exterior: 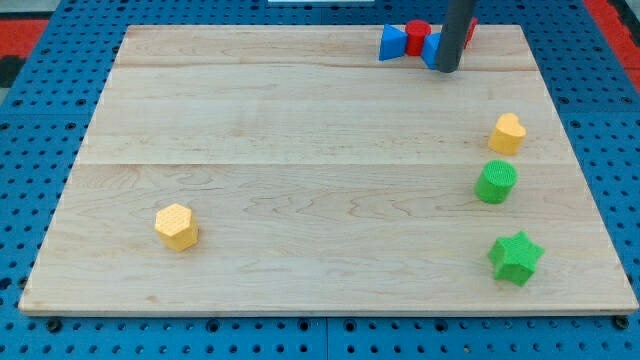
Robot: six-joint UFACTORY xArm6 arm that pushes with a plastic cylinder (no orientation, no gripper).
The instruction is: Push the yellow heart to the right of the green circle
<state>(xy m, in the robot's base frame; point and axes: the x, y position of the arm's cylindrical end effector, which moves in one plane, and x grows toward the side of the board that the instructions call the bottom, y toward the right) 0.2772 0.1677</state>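
My tip, rod without jaws, sits near the desk's top edge; yellow heart just above green circle, near the right edge.

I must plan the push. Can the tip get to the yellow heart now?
Probably yes. My tip is at the view's top by the blue and red blocks; bare board lies between it and the yellow heart.

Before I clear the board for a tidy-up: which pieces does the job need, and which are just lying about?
Needed:
yellow heart
green circle
my tip, up by the top-edge blocks

Lying about:
yellow hexagon
green star
blue blocks
red blocks
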